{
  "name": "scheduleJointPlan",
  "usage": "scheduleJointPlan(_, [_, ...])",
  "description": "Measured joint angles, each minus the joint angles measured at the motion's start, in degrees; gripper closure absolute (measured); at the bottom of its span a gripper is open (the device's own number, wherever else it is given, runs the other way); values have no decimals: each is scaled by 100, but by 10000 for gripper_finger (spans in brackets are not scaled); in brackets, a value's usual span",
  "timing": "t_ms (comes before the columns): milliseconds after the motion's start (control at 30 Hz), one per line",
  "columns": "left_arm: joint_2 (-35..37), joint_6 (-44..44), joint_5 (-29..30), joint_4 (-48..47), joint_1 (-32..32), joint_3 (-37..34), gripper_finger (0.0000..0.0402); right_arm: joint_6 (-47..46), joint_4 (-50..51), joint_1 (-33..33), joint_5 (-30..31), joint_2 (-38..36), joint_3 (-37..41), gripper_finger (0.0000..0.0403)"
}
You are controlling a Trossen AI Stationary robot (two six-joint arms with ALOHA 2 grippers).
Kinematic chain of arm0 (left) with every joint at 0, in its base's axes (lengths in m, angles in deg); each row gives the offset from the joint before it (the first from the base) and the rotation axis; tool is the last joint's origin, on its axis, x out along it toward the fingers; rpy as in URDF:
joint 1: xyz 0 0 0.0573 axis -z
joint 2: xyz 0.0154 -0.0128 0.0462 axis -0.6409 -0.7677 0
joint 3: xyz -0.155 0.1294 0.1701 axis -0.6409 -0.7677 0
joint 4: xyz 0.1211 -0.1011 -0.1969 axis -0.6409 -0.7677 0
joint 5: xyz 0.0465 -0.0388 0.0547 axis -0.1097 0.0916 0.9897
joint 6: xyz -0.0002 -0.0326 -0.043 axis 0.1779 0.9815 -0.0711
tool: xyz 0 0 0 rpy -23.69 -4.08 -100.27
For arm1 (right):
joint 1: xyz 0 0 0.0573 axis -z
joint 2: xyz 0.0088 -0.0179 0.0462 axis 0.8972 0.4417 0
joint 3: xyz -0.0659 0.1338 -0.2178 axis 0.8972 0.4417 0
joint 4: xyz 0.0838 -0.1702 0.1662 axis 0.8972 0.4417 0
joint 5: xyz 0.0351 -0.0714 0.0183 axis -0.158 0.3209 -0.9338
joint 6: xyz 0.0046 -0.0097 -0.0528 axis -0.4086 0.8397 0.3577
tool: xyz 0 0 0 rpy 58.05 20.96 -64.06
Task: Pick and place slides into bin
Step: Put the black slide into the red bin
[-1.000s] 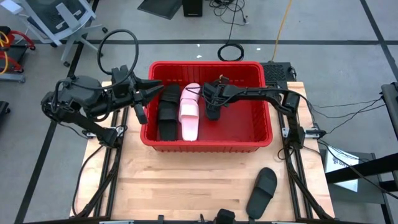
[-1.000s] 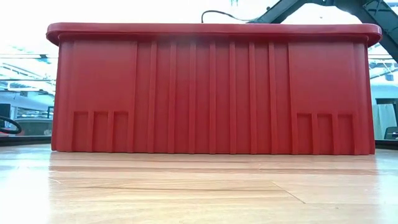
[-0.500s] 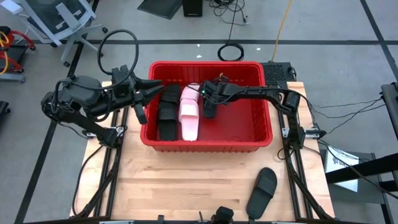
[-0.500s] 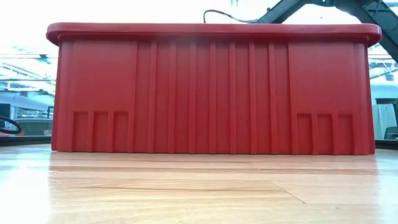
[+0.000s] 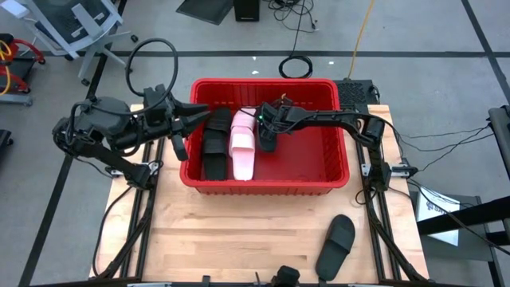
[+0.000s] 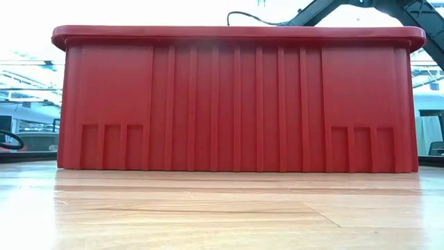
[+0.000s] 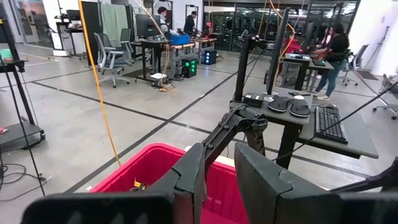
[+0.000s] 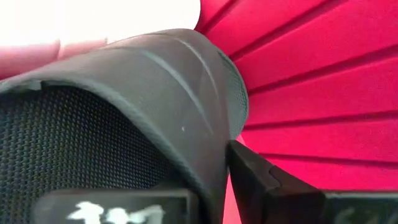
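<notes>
1. The red bin (image 5: 335, 171) sits at the back half of the wooden table (image 5: 239, 239), and its tall ribbed front wall (image 6: 236, 104) fills almost the whole low view; from table height nothing inside it can be seen, only a stretch of the right arm (image 6: 388, 10) coming over the rim.
2. Around the table: a coiled black cable (image 5: 296, 67) lies on the grey floor behind the bin; the left wrist view looks out over desks, office chairs and a few people standing at workstations (image 7: 336, 50) far across the room.
3. The left gripper (image 5: 191, 115) hangs at the bin's left rim, its two dark fingers (image 7: 193, 180) close together with a narrow gap between them and nothing in it.
4. The right gripper (image 5: 268, 135) is down inside the bin, closed on a black slide (image 8: 124, 112); the sandal crowds its own camera, so only a curved rubber edge and textured footbed show against the red wall, with something pale just behind.
5. In the bin lie two black slides (image 5: 212, 143) end to end by the left wall, and two overlapping pale pink slides (image 5: 242, 147) just beside them; the held one is next to the pink ones.
6. One more black slide (image 5: 336, 244) lies apart on the table's front right, angled.
</notes>
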Motion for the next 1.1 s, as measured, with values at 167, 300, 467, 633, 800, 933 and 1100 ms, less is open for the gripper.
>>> scheduleJointPlan(167, [0,1,1,0,0,1,314,-103,190,-5,26,0,0,349])
scheduleJointPlan(300, [0,0,2,0,0,0,314,-100,266,-5,8,0,0,348])
scheduleJointPlan(467, [0,-1,2,0,0,1,314,-98,367,-14,-113,-18,2,344])
scheduleJointPlan(633, [0,-24,2,0,0,2,314,-103,367,-22,-308,-70,2,304])
scheduleJointPlan(800, [0,-32,2,0,0,2,314,-273,378,17,-299,-70,2,242])
scheduleJointPlan(933, [0,-24,-86,0,0,0,314,-598,352,21,-285,-70,2,203])
scheduleJointPlan(1100, [1,6,-94,0,0,1,314,-855,237,23,-599,-70,2,175])
